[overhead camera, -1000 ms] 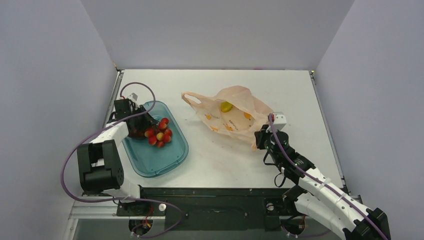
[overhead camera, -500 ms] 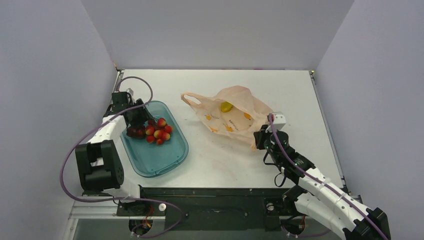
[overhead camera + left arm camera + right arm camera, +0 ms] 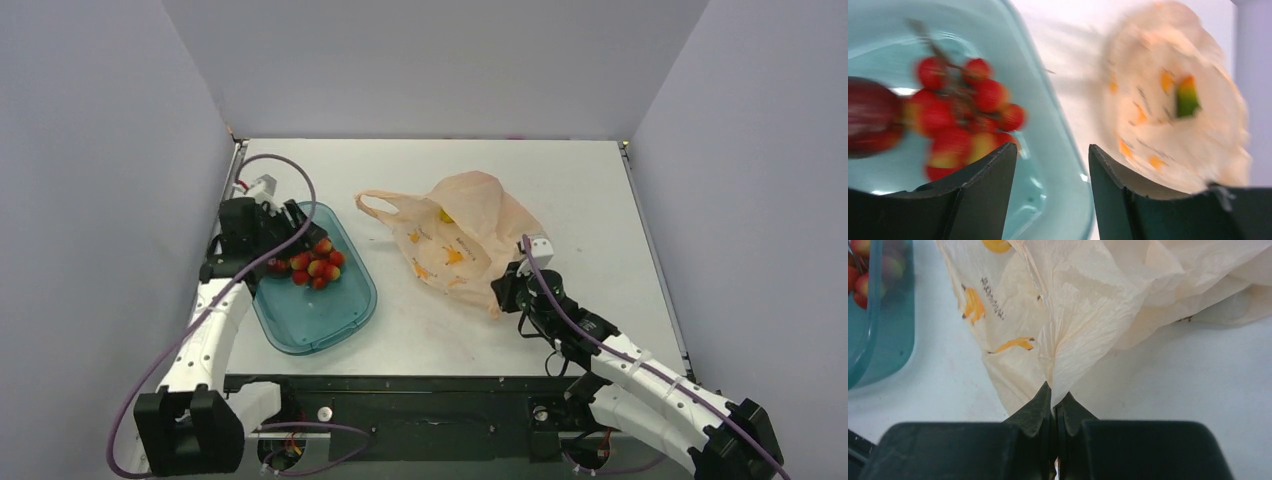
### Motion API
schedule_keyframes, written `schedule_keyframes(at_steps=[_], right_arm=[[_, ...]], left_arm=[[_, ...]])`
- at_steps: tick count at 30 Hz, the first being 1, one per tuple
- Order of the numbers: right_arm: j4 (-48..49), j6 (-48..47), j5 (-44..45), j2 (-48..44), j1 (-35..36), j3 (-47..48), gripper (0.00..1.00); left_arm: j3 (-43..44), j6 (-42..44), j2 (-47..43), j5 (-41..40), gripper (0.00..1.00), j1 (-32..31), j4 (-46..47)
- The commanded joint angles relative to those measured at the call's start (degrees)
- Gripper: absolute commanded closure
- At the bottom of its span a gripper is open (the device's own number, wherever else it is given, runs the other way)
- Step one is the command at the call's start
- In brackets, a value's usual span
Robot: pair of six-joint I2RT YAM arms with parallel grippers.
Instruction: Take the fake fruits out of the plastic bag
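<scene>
The peach plastic bag (image 3: 460, 225) lies crumpled mid-table, handle loops toward the left. A yellow-green fruit (image 3: 445, 214) shows faintly through it; the left wrist view shows a green-orange fruit (image 3: 1186, 96) inside the bag (image 3: 1173, 100). The red and yellow grape bunch (image 3: 316, 263) and a dark red round fruit (image 3: 277, 265) lie in the teal tray (image 3: 330, 320). My left gripper (image 3: 290, 228) is open and empty above the tray's far end; the grapes (image 3: 965, 107) lie just beyond its fingers. My right gripper (image 3: 1054, 399) is shut on the bag's near corner (image 3: 1058, 365).
The teal tray's rim (image 3: 868, 315) shows at the left of the right wrist view. Grey walls enclose the table on three sides. The black base rail (image 3: 420, 385) runs along the near edge.
My left gripper lifted off the fruits in the tray and opened. My right gripper pulled the bag's corner toward the near left, shifting and flattening the bag.
</scene>
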Motion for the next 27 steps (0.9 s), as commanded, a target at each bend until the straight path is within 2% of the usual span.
schedule_keyframes(at_steps=[1,2,6,10,17,21,27], right_arm=[[2.8,5.5,-1.1,1.5,3.4,-4.6,1.0],[3.2,6.6,-1.1,1.7,3.9,-5.0,1.0],[3.7,8.9,-0.7,0.8,4.4,-5.9,1.0],[3.0,10.2,-0.4,-2.0,4.4,-5.2,1.0],[1.9,10.3,0.3,-3.3,4.4,-1.4,1.0],[2.1,10.3,0.3,-3.1,4.4,-0.3,1.0],[1.6,9.7,0.4,-2.9,4.3,1.2,1.0]], left_arm=[[-7.5,-11.1,-6.0,8.7,0.48,-13.5,12.7],[-10.3,-14.7,-7.4,7.2,0.48,-20.0,18.6],[-16.8,-19.4,-8.6,-4.5,0.48,-36.5,36.0],[-18.0,-17.3,-3.5,-14.3,0.48,-45.3,46.2],[-16.0,-11.3,10.9,-25.3,0.49,-52.5,63.4],[-12.5,-6.3,21.5,-27.9,0.5,-52.8,68.5],[-8.7,-1.9,31.7,-31.0,0.49,-52.1,75.2]])
